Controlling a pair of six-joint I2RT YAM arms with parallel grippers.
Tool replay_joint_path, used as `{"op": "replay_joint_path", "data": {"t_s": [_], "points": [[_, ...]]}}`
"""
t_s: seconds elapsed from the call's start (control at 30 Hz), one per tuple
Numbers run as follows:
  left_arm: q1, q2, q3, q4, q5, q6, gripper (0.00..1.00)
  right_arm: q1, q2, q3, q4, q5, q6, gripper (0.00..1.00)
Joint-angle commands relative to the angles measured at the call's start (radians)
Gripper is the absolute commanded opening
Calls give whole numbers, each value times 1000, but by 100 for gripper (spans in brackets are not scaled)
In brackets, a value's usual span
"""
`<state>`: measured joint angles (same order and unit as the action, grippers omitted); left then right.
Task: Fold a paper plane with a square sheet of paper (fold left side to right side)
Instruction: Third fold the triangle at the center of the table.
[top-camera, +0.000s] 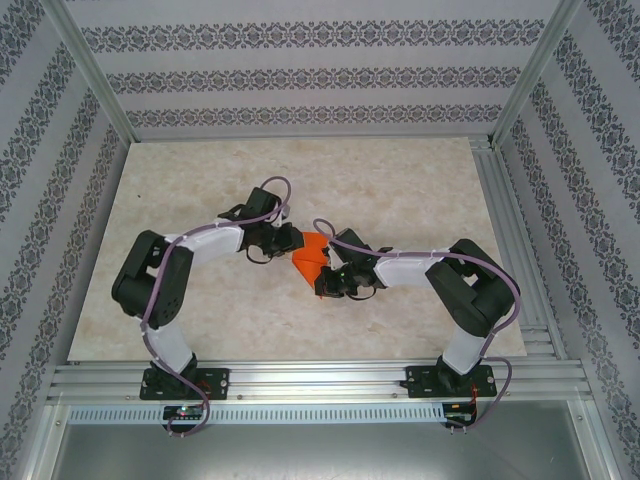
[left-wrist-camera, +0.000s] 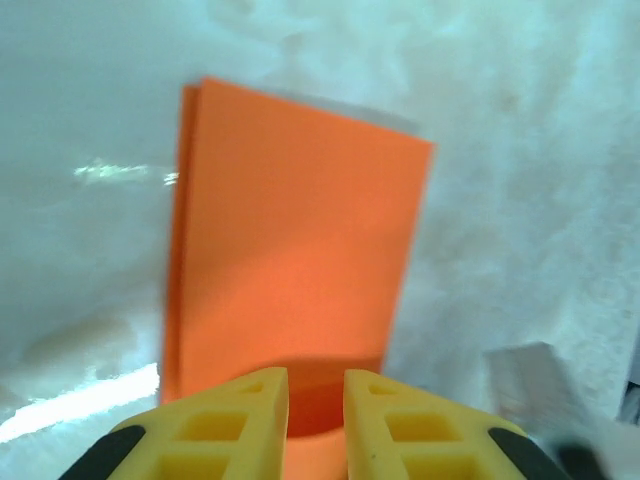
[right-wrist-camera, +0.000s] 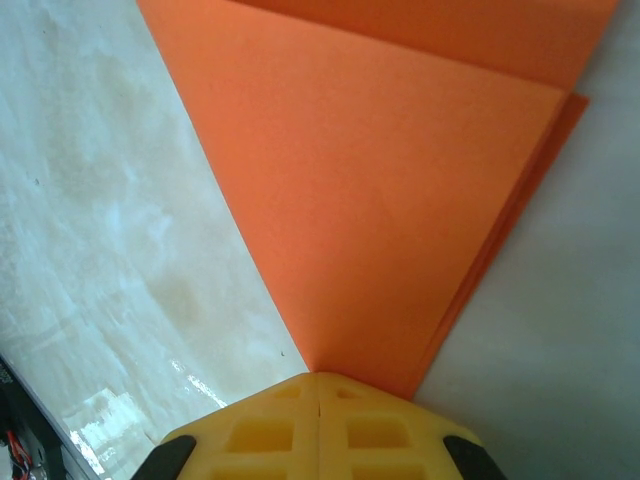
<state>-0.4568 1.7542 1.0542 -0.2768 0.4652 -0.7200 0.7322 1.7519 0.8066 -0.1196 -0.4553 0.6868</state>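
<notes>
The orange sheet of paper (top-camera: 312, 255) lies folded into a pointed wedge at the table's middle, between both grippers. In the left wrist view it is a layered oblong (left-wrist-camera: 300, 250) flat on the table, and my left gripper (left-wrist-camera: 316, 385) stands over its near edge, yellow fingers (left-wrist-camera: 245, 410) a small gap apart with orange showing between them. In the right wrist view the wedge (right-wrist-camera: 400, 180) narrows to a point that ends under my right gripper (right-wrist-camera: 317, 385). That gripper's fingers are pressed together on top of the tip. From above, the left gripper (top-camera: 292, 247) and right gripper (top-camera: 325, 281) flank the paper.
The marble-patterned table (top-camera: 200, 190) has bare room all round the paper. Aluminium frame rails (top-camera: 310, 375) run along the near edge, and patterned walls close in the back and sides. Cables loop over both arms.
</notes>
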Motion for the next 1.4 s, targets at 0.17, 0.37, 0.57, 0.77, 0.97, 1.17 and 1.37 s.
{"op": "replay_joint_path", "data": {"t_s": [0.17,0.37,0.57,0.77,0.97,1.17,1.37], "points": [[-66,-160,-187,98,51,-62,19,10,65,-41,-126,43,8,3],[-134,-120,-205,191,47,-126,18,9,72,-40,-137,46,3,3],[-155,-45,-179,225,36,-147,16,11,69,-32,-146,51,1,3],[-174,7,-181,244,13,-159,15,11,71,-26,-155,52,-5,3],[-174,48,-191,251,-40,-159,15,13,78,-22,-178,62,-13,3],[-168,68,-180,193,-124,-122,15,18,80,-15,-203,73,-13,3],[-141,62,-161,142,-176,-70,15,19,80,-16,-211,79,-13,3]]}}
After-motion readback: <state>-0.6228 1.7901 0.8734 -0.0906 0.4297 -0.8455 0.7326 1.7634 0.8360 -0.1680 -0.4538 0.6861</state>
